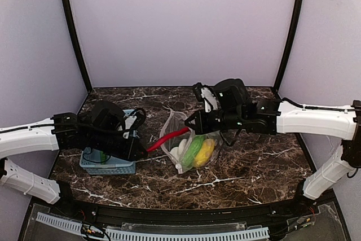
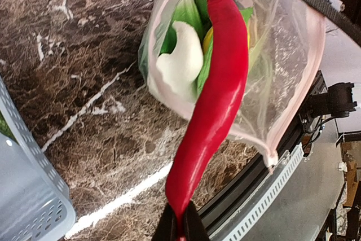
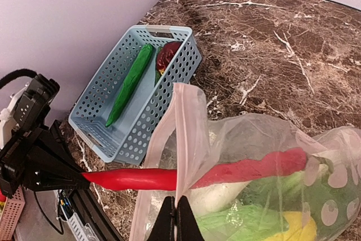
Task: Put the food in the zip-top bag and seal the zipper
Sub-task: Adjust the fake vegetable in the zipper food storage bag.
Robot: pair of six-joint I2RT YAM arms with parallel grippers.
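The red chilli lies level above the table, half inside the zip-top bag. My left gripper is shut on the chilli's thin outer tip. My right gripper is shut on the bag's mouth edge, holding the pale zipper strip up. The far half of the chilli shows through the plastic. Inside the bag lie a white piece, green leafy food and a yellow piece. A green long piece and a dark red fruit lie in the basket.
The light blue basket stands on the marble table to the left of the bag, under my left arm. The table's black front edge runs close in front of the bag's lower corner. Purple walls close in the back and sides.
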